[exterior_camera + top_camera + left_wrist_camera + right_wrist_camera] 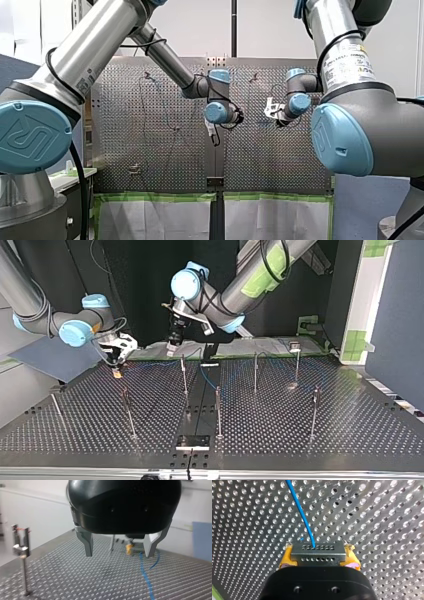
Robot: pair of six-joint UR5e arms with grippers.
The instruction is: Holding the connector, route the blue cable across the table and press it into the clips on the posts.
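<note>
Perforated table [350,430], connector [317,553], unreadable arm label [347,62]

Even, diffuse room light fills the front view, leaving a pale sheen along my left arm [100,30]. The top view has a dark backdrop [130,280], and the perforated table [270,415] catches soft glints. In the left wrist view the post [21,547] and blue cable [146,577] look blurred, the far wall [37,512] bright, perhaps overexposed. In the right wrist view hole rims gleam around a crisp connector [317,553].
</note>
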